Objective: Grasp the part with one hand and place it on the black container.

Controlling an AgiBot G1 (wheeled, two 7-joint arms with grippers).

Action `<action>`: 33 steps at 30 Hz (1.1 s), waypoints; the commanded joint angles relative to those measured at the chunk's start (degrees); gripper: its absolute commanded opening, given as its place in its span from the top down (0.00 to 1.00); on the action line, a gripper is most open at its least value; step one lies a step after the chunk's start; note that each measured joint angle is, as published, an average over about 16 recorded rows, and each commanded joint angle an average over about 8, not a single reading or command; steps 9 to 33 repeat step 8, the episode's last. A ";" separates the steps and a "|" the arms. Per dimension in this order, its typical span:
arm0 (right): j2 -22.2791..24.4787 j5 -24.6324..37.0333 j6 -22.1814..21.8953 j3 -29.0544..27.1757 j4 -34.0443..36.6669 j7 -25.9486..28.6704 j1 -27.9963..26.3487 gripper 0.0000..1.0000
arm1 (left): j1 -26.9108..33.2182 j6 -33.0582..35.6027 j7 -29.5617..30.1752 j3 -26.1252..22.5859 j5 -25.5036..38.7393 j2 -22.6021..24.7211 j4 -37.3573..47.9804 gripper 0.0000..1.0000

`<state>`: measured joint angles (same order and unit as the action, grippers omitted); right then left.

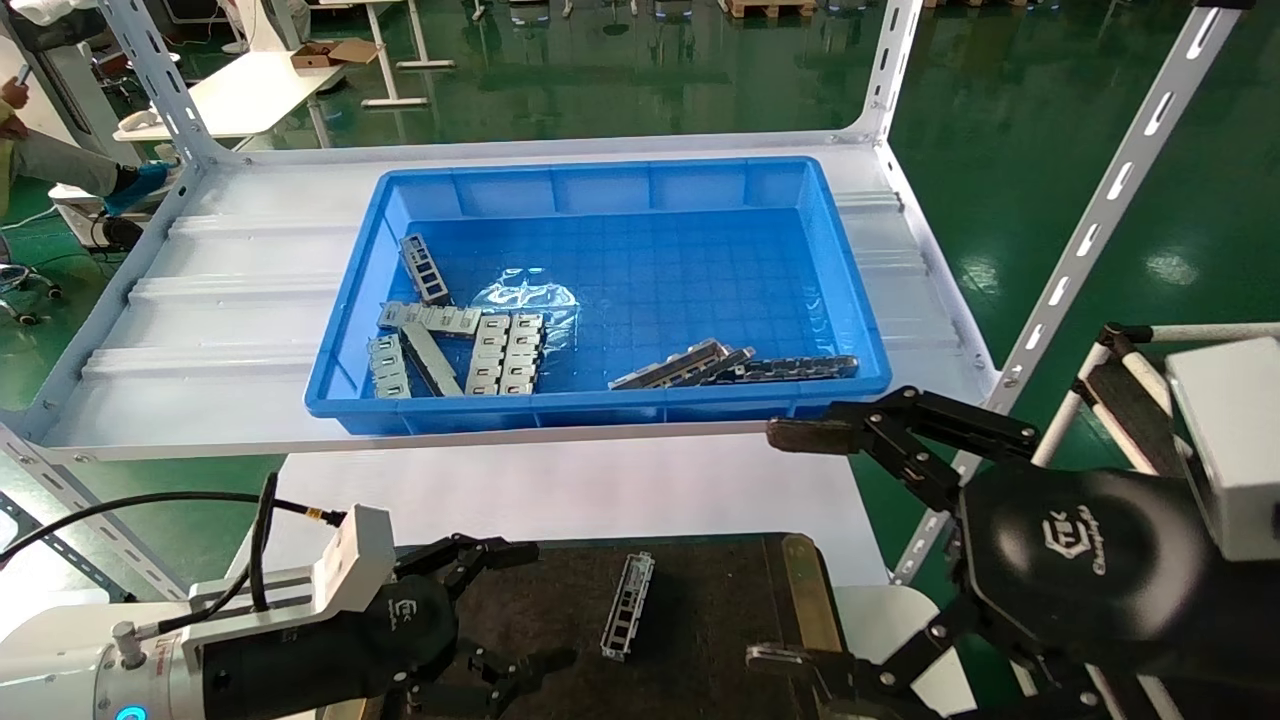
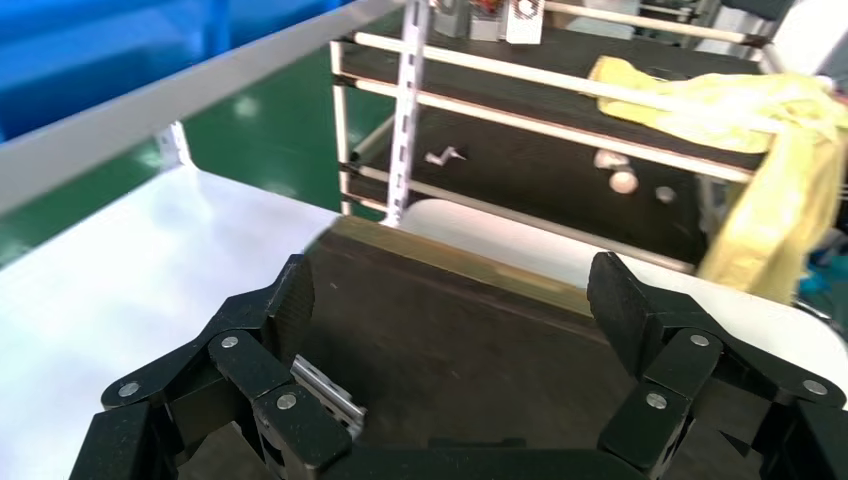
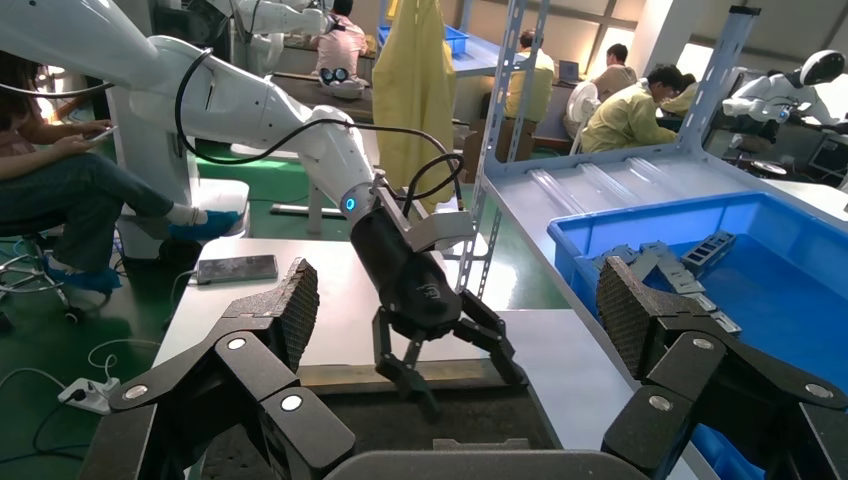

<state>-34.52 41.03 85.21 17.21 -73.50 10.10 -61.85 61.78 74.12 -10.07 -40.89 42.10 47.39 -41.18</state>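
Note:
A grey channel-shaped part (image 1: 627, 605) lies loose on the black container (image 1: 720, 600) at the near edge of the head view. My left gripper (image 1: 535, 605) is open and empty, just left of the part and low over the container. In the left wrist view the part (image 2: 325, 390) shows beside one finger (image 2: 290, 295), apart from it, with the container (image 2: 450, 340) below. My right gripper (image 1: 780, 545) is open and empty, above the container's right edge. The right wrist view shows my right gripper (image 3: 460, 305) and, farther off, the left gripper (image 3: 450, 360) over the container (image 3: 470, 420).
A deep blue bin (image 1: 600, 405) stands on the white shelf (image 1: 220, 300) behind the container. It holds more grey bars (image 1: 690, 365) and flat plates with cut-outs (image 1: 505, 350). White slotted shelf posts (image 1: 1100, 210) rise at the right. People sit in the background of the right wrist view.

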 commanded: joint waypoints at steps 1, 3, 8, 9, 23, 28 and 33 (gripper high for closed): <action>0.00 0.00 0.00 0.01 0.00 0.00 0.00 0.00 | 0.80 2.54 -0.87 -0.20 0.28 -0.34 1.46 0.00; 0.00 -0.01 -0.01 0.01 0.00 -0.01 0.00 0.00 | 1.59 4.23 -1.03 -0.38 0.51 -0.58 2.48 0.00; 0.01 -0.02 -0.01 0.02 0.00 -0.01 0.00 0.00 | 2.93 6.64 -1.19 -0.76 1.08 -0.90 3.89 0.00; 0.01 -0.02 -0.01 0.02 0.00 -0.01 0.00 0.00 | 2.93 6.64 -1.19 -0.76 1.08 -0.90 3.89 0.00; 0.01 -0.02 -0.01 0.02 0.00 -0.01 0.00 0.00 | 2.93 6.64 -1.19 -0.76 1.08 -0.90 3.89 0.00; 0.01 -0.02 -0.01 0.02 0.00 -0.01 0.00 0.00 | 2.93 6.64 -1.19 -0.76 1.08 -0.90 3.89 0.00; 0.01 -0.02 -0.01 0.02 0.00 -0.01 0.00 0.00 | 2.93 6.64 -1.19 -0.76 1.08 -0.90 3.89 0.00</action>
